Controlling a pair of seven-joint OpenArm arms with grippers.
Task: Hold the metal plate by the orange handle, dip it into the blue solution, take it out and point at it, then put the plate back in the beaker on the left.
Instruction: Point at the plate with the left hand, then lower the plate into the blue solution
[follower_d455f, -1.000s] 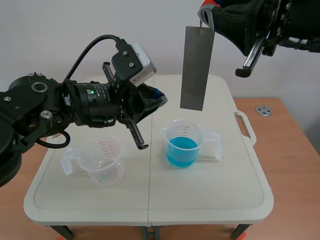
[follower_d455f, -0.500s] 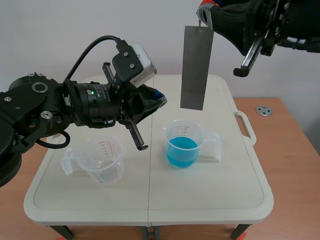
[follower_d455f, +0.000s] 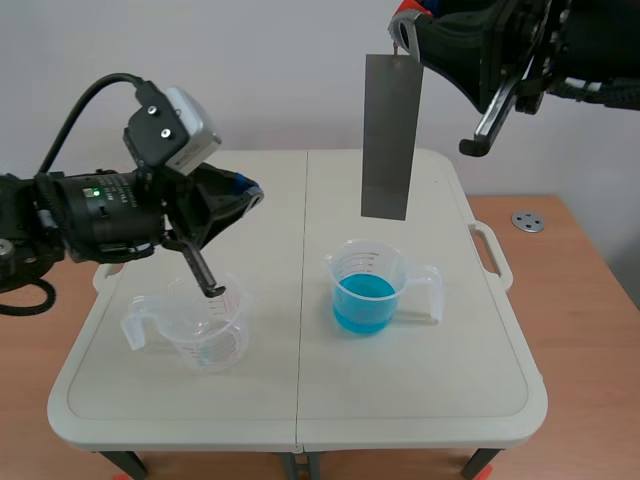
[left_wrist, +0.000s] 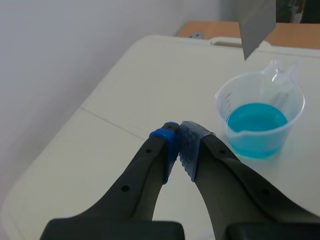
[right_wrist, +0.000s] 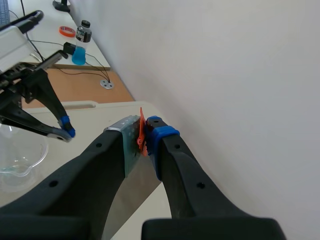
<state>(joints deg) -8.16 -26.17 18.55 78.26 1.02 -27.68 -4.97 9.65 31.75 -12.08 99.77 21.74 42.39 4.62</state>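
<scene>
"Grey metal hanging up in the air like that, why so high?"

"My right claw (right_wrist: 144, 126) is clamped on the orange handle (follower_d455f: 405, 12), so the metal plate (follower_d455f: 391, 135) hangs straight down, well above the beaker of blue solution (follower_d455f: 368, 287) and perhaps a touch beyond it. Gripping only the handle leaves the part that gets wet untouched, and the height lets the plate's lower edge clear the rim."

"Has it been dipped?"

"I can't tell. The face looks an even grey. My guess is that the next move is either a plain drop into the blue or the pointing."

"And your other claw?"

"My left claw (left_wrist: 177, 137) is pinched closed on nothing, to the left of the blue beaker and above the table (follower_d455f: 420, 400). Closed, it makes a single tip, which suits pointing."

"The empty one?"

"The clear beaker (follower_d455f: 205, 325) stands left of the blue one, well apart from it, under my left arm. The plate isn't over it, and I judge that at this spacing the plate won't knock it on the way down."
</scene>
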